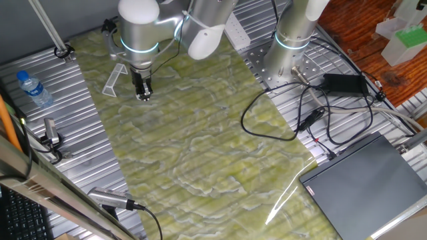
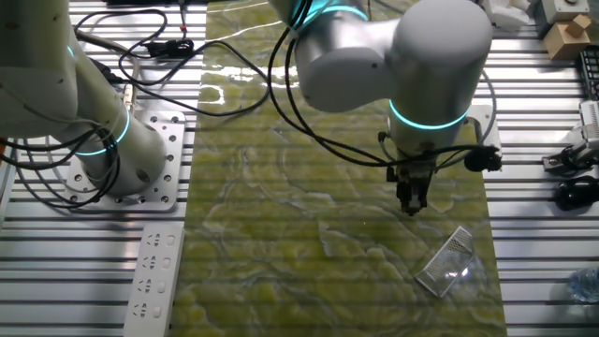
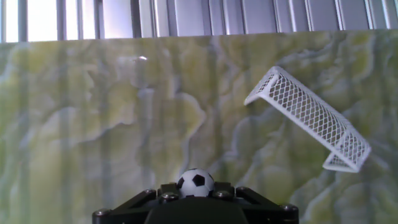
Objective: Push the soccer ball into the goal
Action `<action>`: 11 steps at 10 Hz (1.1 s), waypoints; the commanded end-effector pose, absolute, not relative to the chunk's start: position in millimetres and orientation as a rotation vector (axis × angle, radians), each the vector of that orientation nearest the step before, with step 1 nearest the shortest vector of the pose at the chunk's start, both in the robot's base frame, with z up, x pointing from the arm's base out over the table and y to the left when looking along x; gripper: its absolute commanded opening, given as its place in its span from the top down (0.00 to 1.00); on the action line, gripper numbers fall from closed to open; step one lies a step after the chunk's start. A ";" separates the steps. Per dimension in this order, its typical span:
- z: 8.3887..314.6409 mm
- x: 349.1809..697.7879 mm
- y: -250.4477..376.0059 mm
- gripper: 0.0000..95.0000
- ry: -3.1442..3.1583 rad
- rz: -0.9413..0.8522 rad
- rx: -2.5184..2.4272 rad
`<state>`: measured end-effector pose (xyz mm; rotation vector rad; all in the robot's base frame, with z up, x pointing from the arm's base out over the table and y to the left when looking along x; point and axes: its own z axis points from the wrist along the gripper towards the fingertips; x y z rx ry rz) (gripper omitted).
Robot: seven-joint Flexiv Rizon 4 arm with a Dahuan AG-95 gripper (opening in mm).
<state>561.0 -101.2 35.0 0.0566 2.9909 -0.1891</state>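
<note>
Green marbled mat (image 3: 93,124), black-patched white soccer ball (image 3: 195,182)

We see a glossy silver-white arm (image 2: 393,56) built of fat rounded segments, each joint ringed by a thin glowing cyan band. Black cables loop along it, down to the wrist. Below the lowest cyan ring sits a small black gripper (image 2: 412,198), narrow and dark against the arm's pale shell. In the hand view its black body (image 3: 196,208) carries several round silver screw heads along the top edge.
</note>
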 end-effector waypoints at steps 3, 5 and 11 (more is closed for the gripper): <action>38.2 556.6 -115.1 0.80 2.948 -0.245 0.019; 38.7 556.2 -120.6 0.80 2.940 -0.262 0.013; 36.0 560.9 -145.1 0.80 2.912 -0.325 -0.128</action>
